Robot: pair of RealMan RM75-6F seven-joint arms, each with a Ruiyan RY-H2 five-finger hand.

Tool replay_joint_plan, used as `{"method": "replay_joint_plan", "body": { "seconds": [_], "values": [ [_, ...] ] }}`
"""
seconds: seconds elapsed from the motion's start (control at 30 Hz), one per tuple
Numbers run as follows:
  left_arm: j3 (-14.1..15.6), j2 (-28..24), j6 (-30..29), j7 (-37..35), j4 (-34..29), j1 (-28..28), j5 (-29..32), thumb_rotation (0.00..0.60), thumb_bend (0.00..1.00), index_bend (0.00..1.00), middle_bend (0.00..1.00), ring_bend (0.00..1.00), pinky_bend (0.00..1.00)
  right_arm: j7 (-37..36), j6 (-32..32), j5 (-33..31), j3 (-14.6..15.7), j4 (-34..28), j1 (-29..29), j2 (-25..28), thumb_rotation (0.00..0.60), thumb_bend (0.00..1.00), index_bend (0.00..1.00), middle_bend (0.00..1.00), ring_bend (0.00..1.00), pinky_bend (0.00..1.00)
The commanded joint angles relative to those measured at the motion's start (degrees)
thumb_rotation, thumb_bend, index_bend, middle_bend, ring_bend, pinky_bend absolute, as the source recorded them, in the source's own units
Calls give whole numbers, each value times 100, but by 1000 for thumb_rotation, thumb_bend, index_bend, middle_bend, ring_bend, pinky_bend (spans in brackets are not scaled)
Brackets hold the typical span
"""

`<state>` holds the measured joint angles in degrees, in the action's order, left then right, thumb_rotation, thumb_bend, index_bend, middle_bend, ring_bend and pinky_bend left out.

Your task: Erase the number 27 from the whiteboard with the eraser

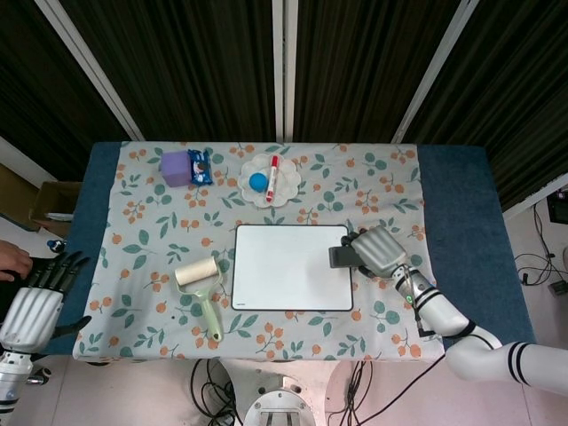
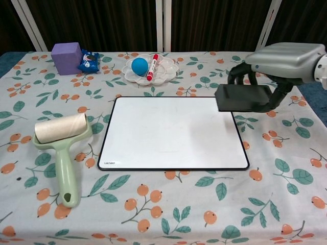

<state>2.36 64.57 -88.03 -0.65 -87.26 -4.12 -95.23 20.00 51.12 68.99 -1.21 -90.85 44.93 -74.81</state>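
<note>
Chest view: right hand [image 2: 278,64] grips eraser [image 2: 244,97] palm-down.

Head view high up, looking straight down, far off, whole table [image 1: 461,222] in frame — chest view low, close, facing forward across it, both share the whiteboard [image 1: 293,266] in the middle
</note>
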Motion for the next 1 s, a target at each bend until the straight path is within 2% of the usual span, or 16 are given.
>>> {"method": "replay_joint_plan", "body": {
  "seconds": [0.03, 0.3, 0.4, 0.47, 0.5, 0.57, 0.6, 0.67, 0.7, 0.83, 1.0],
  "values": [
    [-2, 16, 18, 26, -12, -14, -6, 600, 9, 99, 68, 44, 166, -346, -36, -219, 101, 705, -265, -11, 600, 350, 752, 637, 604, 766],
    [0, 16, 97, 199, -151, -55, 3, 600, 9, 99, 68, 44, 166, -1004, -294, 50, 208, 1506, -479, -266, 600, 347, 748, 637, 603, 766],
    [4, 22, 100, 229, -175, -48, 16, 600, 9, 99, 68, 44, 165, -1079, -315, 178, 227, 1719, -517, -315, 600, 341, 732, 636, 603, 765],
    [9, 33, 101, 231, -171, -41, 26, 600, 9, 99, 69, 44, 166, -1126, -304, 246, 226, 1813, -549, -321, 600, 327, 691, 615, 586, 731],
    [12, 38, 101, 230, -165, -39, 28, 600, 9, 99, 69, 44, 166, -1146, -307, 277, 232, 1837, -563, -314, 600, 315, 657, 591, 559, 698],
    [16, 48, 107, 227, -151, -38, 30, 600, 10, 99, 69, 44, 166, -1144, -372, 309, 265, 1862, -580, -274, 600, 258, 485, 451, 393, 512],
    [18, 53, 112, 224, -143, -40, 30, 600, 9, 99, 69, 44, 166, -1084, -456, 293, 290, 1859, -576, -232, 600, 205, 284, 282, 212, 298],
    [16, 61, 111, 224, -133, -46, 23, 600, 9, 99, 69, 44, 166, -979, -504, 212, 268, 1816, -589, -179, 600, 120, 42, 56, 23, 44],
    [14, 61, 107, 223, -133, -49, 19, 600, 9, 99, 68, 44, 166, -971, -460, 194, 241, 1792, -613, -175, 600, 88, 3, 11, 1, 5],
    [4, 45, 77, 237, -149, -50, 5, 600, 10, 99, 69, 43, 166, -1117, -232, 243, 136, 1682, -731, -134, 600, 10, 0, 0, 0, 0],
    [-13, 17, 25, 243, -162, -29, 22, 600, 9, 99, 69, 44, 166, -1389, 293, 470, 89, 1244, -1022, 219, 600, 2, 0, 0, 0, 0]
  ]
}}
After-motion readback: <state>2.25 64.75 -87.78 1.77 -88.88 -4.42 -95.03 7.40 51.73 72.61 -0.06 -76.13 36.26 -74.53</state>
